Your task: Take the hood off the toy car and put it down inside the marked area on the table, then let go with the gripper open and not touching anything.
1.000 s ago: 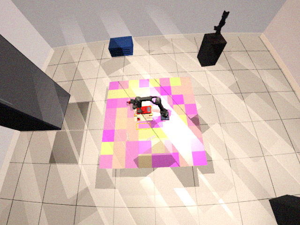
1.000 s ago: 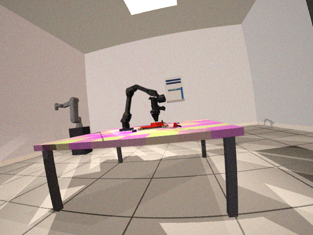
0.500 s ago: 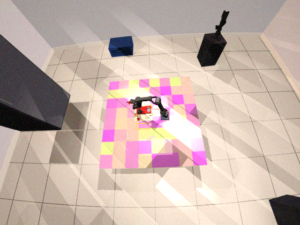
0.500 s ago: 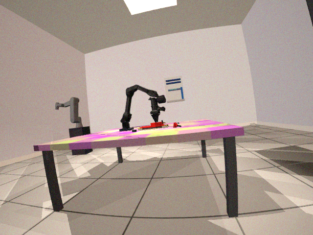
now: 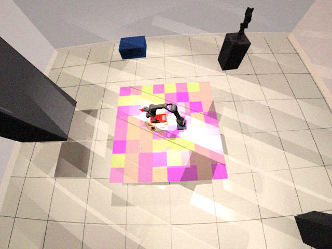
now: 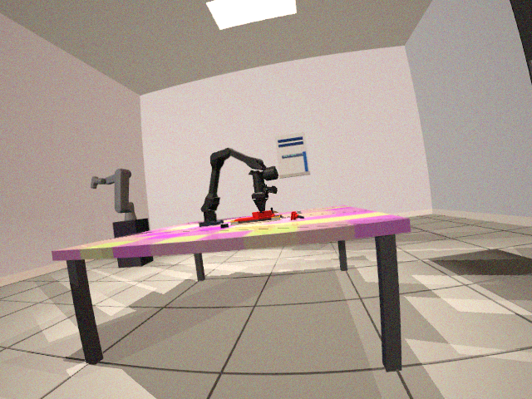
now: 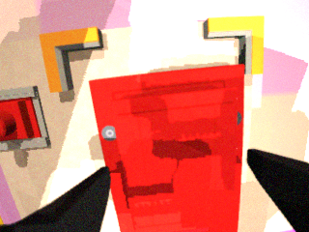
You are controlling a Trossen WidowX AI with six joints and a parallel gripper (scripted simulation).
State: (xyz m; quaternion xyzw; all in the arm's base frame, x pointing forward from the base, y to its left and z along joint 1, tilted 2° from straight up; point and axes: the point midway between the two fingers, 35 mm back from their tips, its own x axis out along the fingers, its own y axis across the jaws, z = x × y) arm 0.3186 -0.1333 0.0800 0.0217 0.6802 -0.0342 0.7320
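Note:
The red toy car [image 5: 163, 114] [image 6: 263, 214] sits on a pale base plate between corner brackets. Its flat red hood [image 7: 203, 121] fills the middle of the wrist view, with a round silver stud near its left edge; its rear edge cannot be made out. My gripper [image 6: 261, 210] [image 7: 179, 164] is open and empty, pointing down close above the car, one black fingertip beside each long side of the red panel in the wrist view. Contact cannot be told. The marked area [image 5: 158, 139] is a thin yellow rectangle on the table, below the base plate in the top view.
An orange bracket [image 7: 50, 63] and a yellow bracket [image 7: 257, 48] stand at the plate's corners. A grey-rimmed holder [image 7: 43, 121] with a red part is left of the hood. A red cone-like thing [image 5: 141, 110] is near the arm. Two pale strips [image 5: 140, 147] [image 5: 166, 149] lie beyond the marked area.

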